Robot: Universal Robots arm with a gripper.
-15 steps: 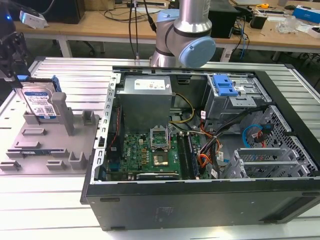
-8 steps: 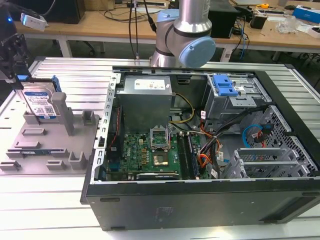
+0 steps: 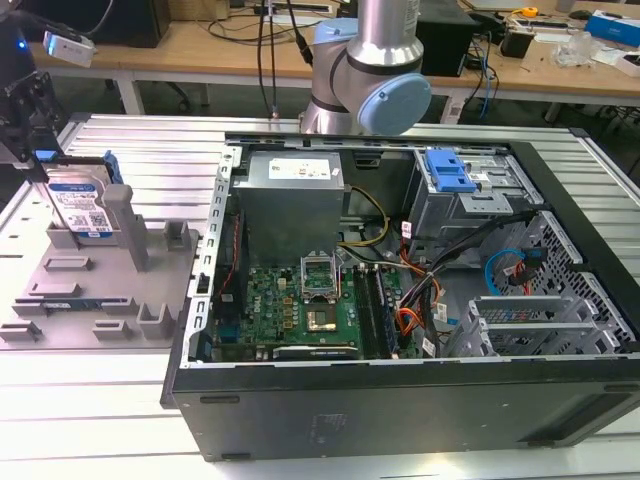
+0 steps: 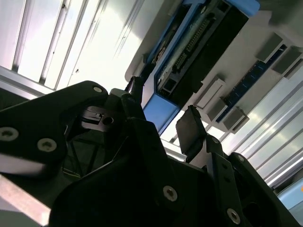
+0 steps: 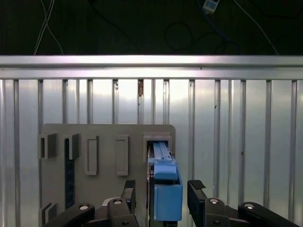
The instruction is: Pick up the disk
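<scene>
The disk (image 3: 80, 207) stands on edge in a slot of the grey fixture plate (image 3: 110, 300) at the exterior view's left, its white-and-blue label facing out and blue rails along its sides. My gripper (image 3: 32, 150) hangs just above its top edge. In the first wrist view the disk (image 5: 166, 191) appears edge-on as a blue rail between the two black fingers (image 5: 196, 191), with my gripper (image 5: 162, 191) open and a gap on each side. In the second wrist view the disk (image 4: 199, 52) runs away from my gripper (image 4: 163, 116), and its blue end lies between the fingertips (image 4: 191, 127).
An open computer case (image 3: 560, 420) fills the exterior view's middle and right, with a grey box (image 3: 290, 200), a blue caddy (image 3: 447, 170) and cables inside. The arm's base (image 3: 370, 70) stands behind it. The fixture plate carries several grey posts (image 3: 130, 230) on a ribbed metal table (image 3: 150, 140).
</scene>
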